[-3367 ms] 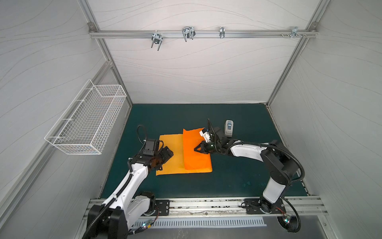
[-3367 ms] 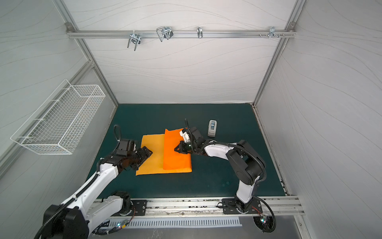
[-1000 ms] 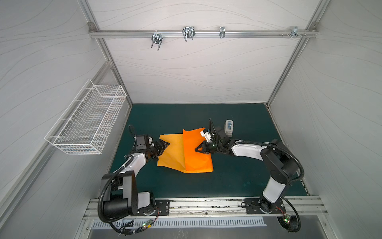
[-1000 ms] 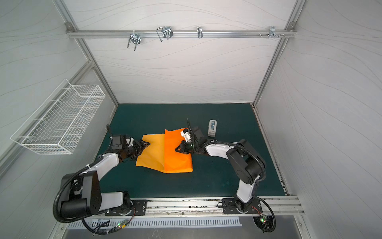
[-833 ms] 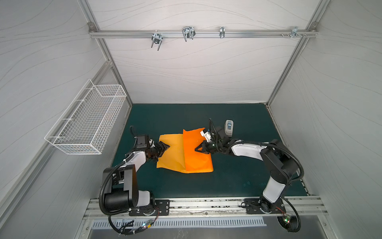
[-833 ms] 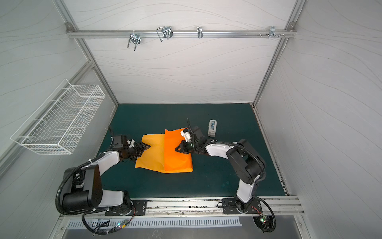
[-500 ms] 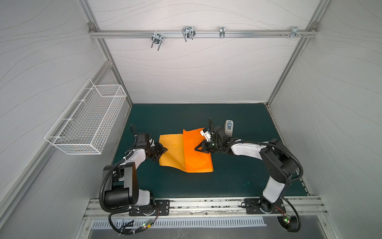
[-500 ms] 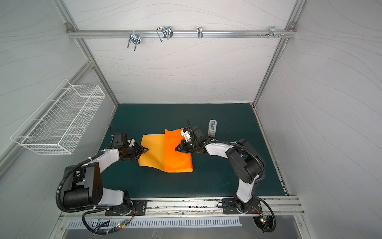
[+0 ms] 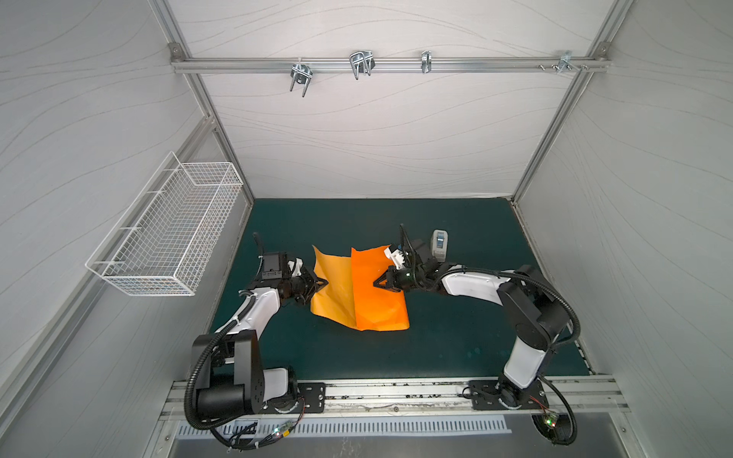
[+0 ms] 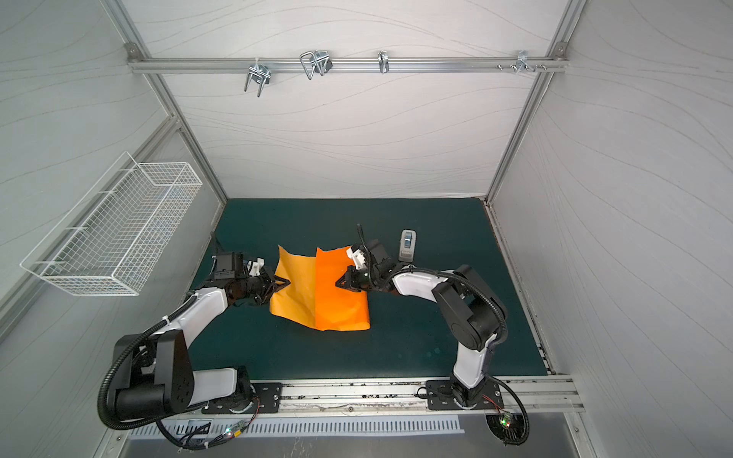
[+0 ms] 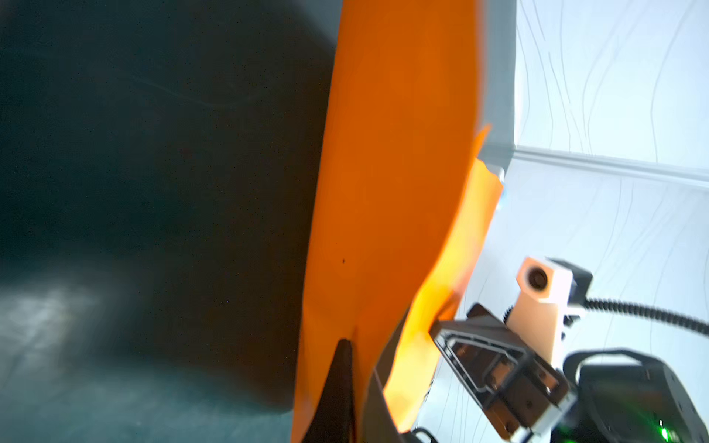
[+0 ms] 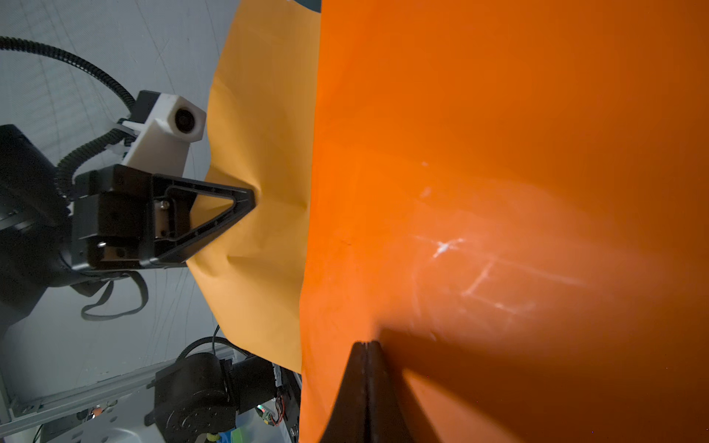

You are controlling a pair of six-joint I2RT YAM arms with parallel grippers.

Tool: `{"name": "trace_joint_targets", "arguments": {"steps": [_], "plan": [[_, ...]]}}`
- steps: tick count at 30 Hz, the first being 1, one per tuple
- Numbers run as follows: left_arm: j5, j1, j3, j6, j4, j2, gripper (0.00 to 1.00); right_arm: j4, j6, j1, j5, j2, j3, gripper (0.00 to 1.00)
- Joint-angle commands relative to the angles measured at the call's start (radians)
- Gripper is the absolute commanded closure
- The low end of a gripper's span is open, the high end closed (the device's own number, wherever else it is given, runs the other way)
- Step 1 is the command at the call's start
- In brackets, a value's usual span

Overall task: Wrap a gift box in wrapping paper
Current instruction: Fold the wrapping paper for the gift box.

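Mid-table, the left jaws have just snapped shut on the left edge of the wrapping paper, pinching it and raising that paler flap off the green table; a second ago they stood wide. The right jaws, pressed together, rest their tips on the brighter folded-over flap. We judge the left flap ready to be drawn across. The gift box is out of sight, presumably under the fold. Towards the far edge stands the tape dispenser; we can read no writing anywhere.
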Motion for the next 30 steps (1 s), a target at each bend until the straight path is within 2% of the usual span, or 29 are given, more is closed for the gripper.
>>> {"name": "trace_joint_targets", "arguments": {"steps": [1,4,11,18,30], "plan": [[0.028,-0.039,0.061,0.029,-0.043,-0.021,0.96,-0.063,0.010,-0.007,0.045,0.035,0.018,1.00],[0.032,-0.065,0.078,0.037,-0.066,-0.029,1.00,-0.065,0.013,-0.007,0.045,0.040,0.025,1.00],[0.051,-0.094,0.105,0.030,-0.098,-0.065,1.00,-0.079,0.010,-0.009,0.059,0.050,0.037,1.00],[0.037,-0.164,0.184,0.032,-0.152,-0.076,1.00,-0.079,0.009,-0.009,0.061,0.057,0.037,1.00],[-0.004,-0.316,0.286,-0.007,-0.139,0.048,1.00,-0.076,0.011,-0.008,0.064,0.063,0.032,1.00]]}}
